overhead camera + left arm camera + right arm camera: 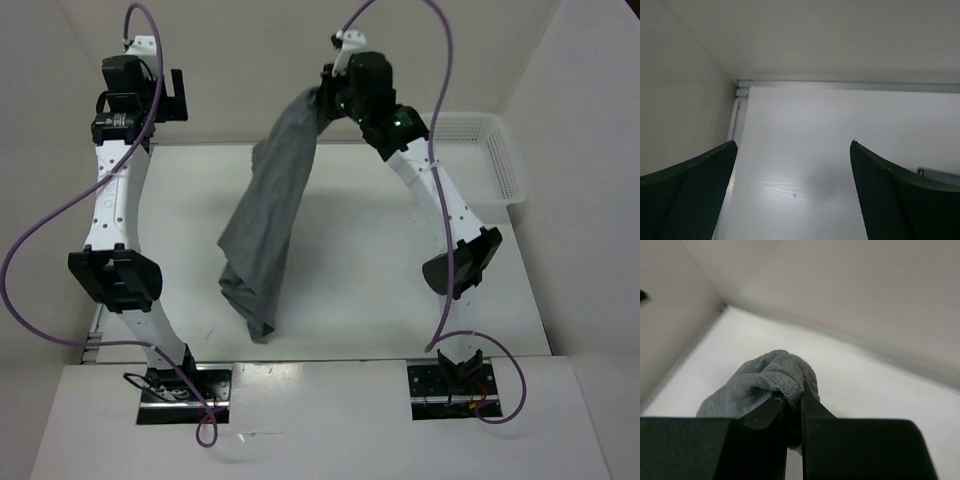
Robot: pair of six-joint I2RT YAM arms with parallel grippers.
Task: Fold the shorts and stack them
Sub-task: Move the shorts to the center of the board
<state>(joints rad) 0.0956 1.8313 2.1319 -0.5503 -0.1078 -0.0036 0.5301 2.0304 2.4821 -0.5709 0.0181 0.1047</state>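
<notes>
The grey shorts (268,210) hang in a long drape from my right gripper (325,98), which is raised high over the back middle of the table and shut on one edge of them. Their lower end (255,310) trails down toward the near middle of the table. In the right wrist view a bunched fold of the shorts (771,377) is pinched at my right gripper (793,397), the jaws nearly together. My left gripper (176,95) is lifted at the back left, apart from the shorts. It stands open (792,145) with only bare table between its fingers.
A white mesh basket (490,150) stands at the back right of the table. White walls enclose the table at the back and both sides. A metal rail (840,85) runs along the table's far edge.
</notes>
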